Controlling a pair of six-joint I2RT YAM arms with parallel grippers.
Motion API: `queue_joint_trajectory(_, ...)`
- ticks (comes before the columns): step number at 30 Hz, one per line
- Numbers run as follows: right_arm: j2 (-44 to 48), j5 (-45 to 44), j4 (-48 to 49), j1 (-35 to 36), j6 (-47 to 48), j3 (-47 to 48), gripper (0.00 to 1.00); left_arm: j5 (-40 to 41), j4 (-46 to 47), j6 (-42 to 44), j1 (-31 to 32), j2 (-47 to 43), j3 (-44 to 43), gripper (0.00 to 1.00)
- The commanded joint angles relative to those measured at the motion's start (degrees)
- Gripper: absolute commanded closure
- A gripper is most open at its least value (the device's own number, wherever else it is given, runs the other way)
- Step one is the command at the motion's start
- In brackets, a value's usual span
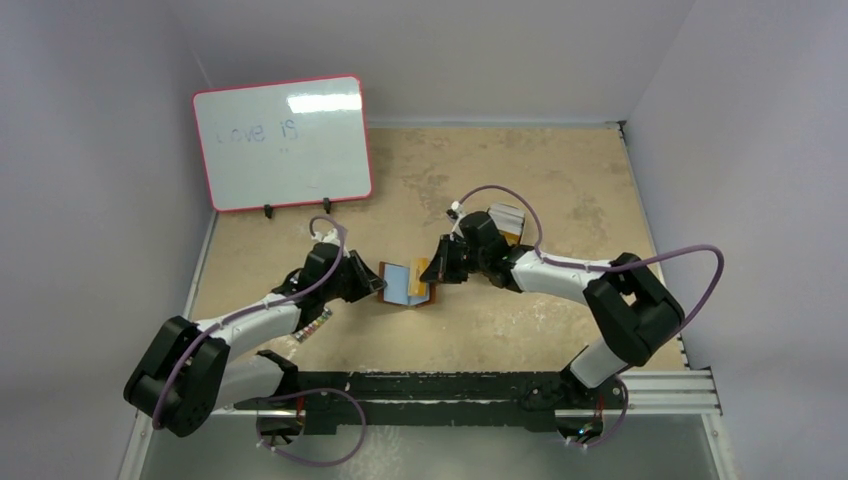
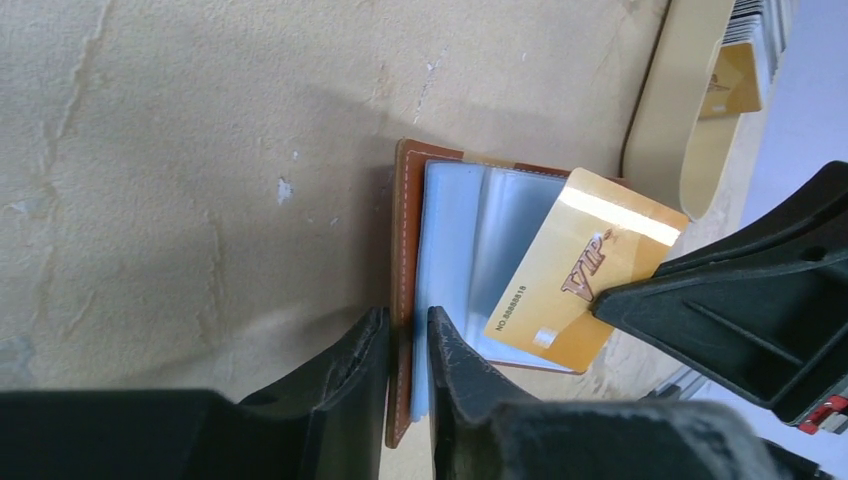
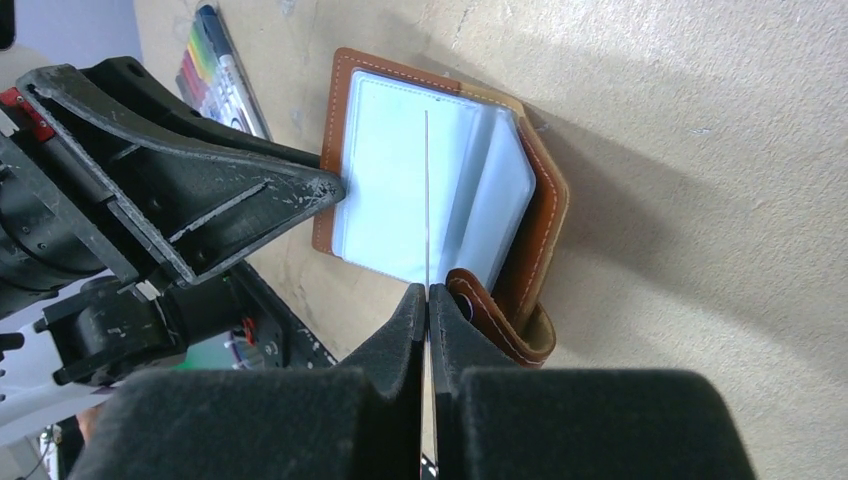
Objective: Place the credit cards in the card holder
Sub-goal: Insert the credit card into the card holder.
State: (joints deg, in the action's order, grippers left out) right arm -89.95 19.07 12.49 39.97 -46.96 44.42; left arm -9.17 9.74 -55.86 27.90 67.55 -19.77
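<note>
Card holder (image 1: 405,283) is laid open around the middle of the bench, clear sleeves up. A gold card (image 2: 585,270) is clamped tight in the right gripper (image 3: 428,298) by one edge and held angled over the sleeves.

The card looks stiff, light and slick, so it's best pinched at an edge with the opposite edge left free to lead in. The sleeves are floppy film and the leather probably wants to fold, so the cover should be pinned near its outer edge.

The left gripper (image 2: 407,318) is set astride that edge, jaws narrowly apart. It's only straddled for now, not yet pinched.

From the right wrist the card is seen edge-on as a thin line, handy for lining up with a sleeve mouth. Its face and tilt are best shown by the left wrist. The tan tin (image 2: 690,110) with more cards, just beyond the right gripper toward the far edge, is missed by the right wrist.
</note>
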Motion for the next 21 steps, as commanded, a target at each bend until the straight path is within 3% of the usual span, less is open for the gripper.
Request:
queue_joint_trajectory(1,-0.5,0.8,0.5,-0.6,1.1,0.2,1.00,1.2,-0.8,3.0,0.3,-1.0,-0.3,0.84)
queue_joint_trajectory(7,-0.5,1.1,1.1,-2.5,1.3,-1.5,1.00,2.3,-3.3,4.0,0.3,-2.9,-0.3,0.84)
queue_joint_trajectory(13,-0.6,2.3,1.9,-3.6,1.8,-2.2,1.00,1.6,-2.8,4.3,0.3,-2.8,0.6,0.98)
queue_joint_trajectory(18,-1.5,4.5,5.0,-3.6,0.6,-3.6,1.00,1.7,-3.0,4.6,0.3,-2.6,0.9,0.95)
queue_joint_trajectory(21,-1.6,5.3,7.7,-3.6,-0.8,-4.6,1.00,2.2,-3.4,4.9,0.3,-2.8,1.2,1.00)
